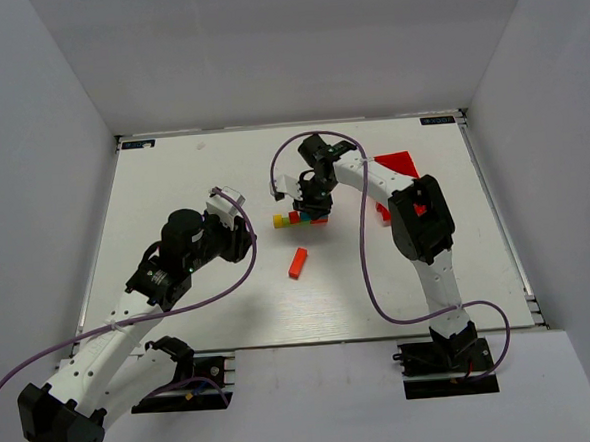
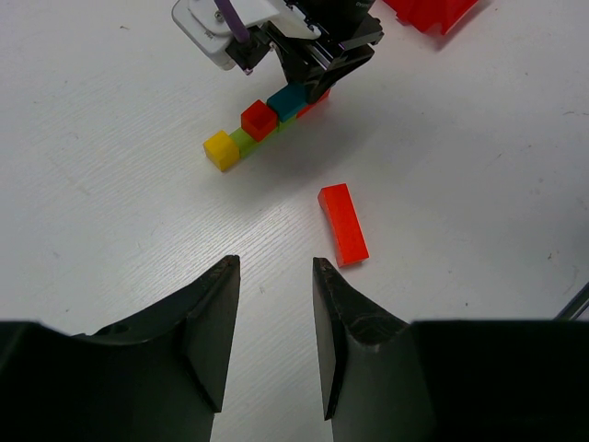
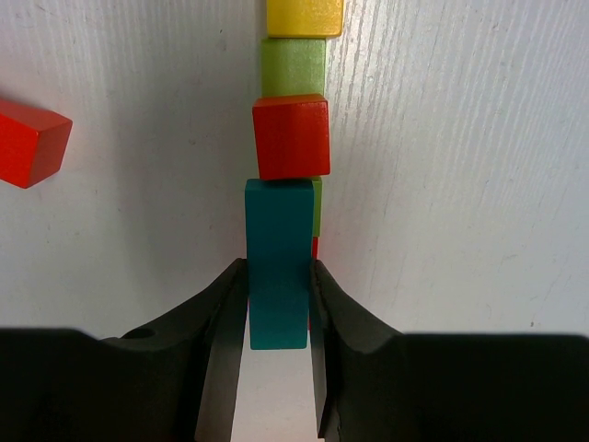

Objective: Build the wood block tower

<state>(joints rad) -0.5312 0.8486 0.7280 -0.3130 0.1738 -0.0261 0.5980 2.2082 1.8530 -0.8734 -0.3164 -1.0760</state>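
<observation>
The white counter (image 1: 173, 188) is carrying everything, with the red plastic bin (image 1: 397, 163) sitting at about 2 o'clock from its middle. The right hand (image 3: 278, 267) is hanging over the 3 o'clock end of the wood block tower (image 1: 297, 219), a low row lying just toward 12 o'clock of the counter's middle. The left hand (image 2: 273, 264) is waiting at 8 o'clock of the row, half open and holding nothing.

The orange bar (image 2: 343, 224) is lying loose at 6 o'clock of the tower. The right hand's narrowly parted jaws are pressing both long sides of the teal bar (image 3: 279, 230), which is sitting on the upper layer, touching or just short of the red cube (image 3: 292, 135). The green cube (image 3: 294, 66) and yellow cube (image 3: 305, 17) are ending the row.

The teal bar is seemingly being seated. Next, the jaws need easing apart and lifting straight up without dragging it; the orange bar is awaiting pickup.
</observation>
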